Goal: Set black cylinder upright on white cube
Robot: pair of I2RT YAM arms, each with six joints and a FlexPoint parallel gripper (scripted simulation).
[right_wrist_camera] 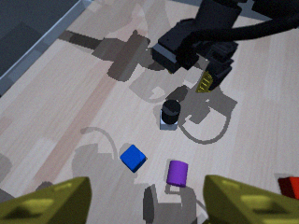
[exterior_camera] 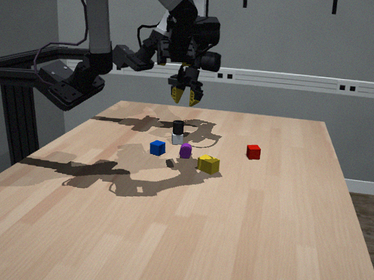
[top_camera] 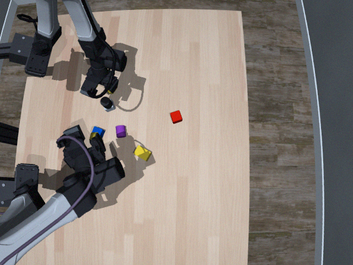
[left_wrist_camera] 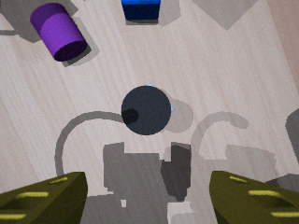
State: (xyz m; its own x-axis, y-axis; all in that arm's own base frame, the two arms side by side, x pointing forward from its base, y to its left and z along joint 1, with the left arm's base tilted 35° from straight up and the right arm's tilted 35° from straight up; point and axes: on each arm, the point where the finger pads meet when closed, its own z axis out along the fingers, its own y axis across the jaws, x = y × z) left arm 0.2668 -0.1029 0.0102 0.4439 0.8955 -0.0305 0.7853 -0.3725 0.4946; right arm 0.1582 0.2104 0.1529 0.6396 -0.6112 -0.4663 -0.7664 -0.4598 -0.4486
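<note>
Black cylinder [top_camera: 106,101] [exterior_camera: 178,127] [left_wrist_camera: 146,110] [right_wrist_camera: 171,111], upright on top of the white cube [top_camera: 110,109] [exterior_camera: 177,138] [left_wrist_camera: 172,108] [right_wrist_camera: 168,125], roughly centred.

Top view: cylinder and cube just beside the left end effector [top_camera: 99,90] [exterior_camera: 184,103] [left_wrist_camera: 149,175] [right_wrist_camera: 187,80] in plan, out past its camera housing. Left arm extended over the surface [top_camera: 199,185] [exterior_camera: 204,253] [left_wrist_camera: 224,70] [right_wrist_camera: 262,140] from the upper left, wrist bent downward. Right end effector [top_camera: 84,137] [exterior_camera: 173,63] [right_wrist_camera: 147,177] partly over the blue cube [top_camera: 98,131] [exterior_camera: 157,147] [left_wrist_camera: 141,9] [right_wrist_camera: 133,159] in plan. Purple cylinder [top_camera: 121,131] [exterior_camera: 185,150] [left_wrist_camera: 59,32] [right_wrist_camera: 177,173] near the blue cube; yellow block [top_camera: 142,153] [exterior_camera: 208,165] farther along; red cube [top_camera: 176,116] [exterior_camera: 253,152] [right_wrist_camera: 291,187] well apart from the stack.

Exterior view: left end effector raised clear above the stack, fingers pointing down and well parted, nothing between. Black cylinder free of both end effectors, bottom face on the cube. Right end effector higher up, apart from every block.

Left wrist view: round top of the black cylinder ahead of the opened fingertips and midway between their lines, untouched. White cube mostly hidden beneath, small pale corners only.

Right wrist view: right end effector open a bit past halfway, nothing held. Stack farther off, beyond blue cube and purple cylinder. Left wrist tilted at the upper right, one yellow finger plain.
</note>
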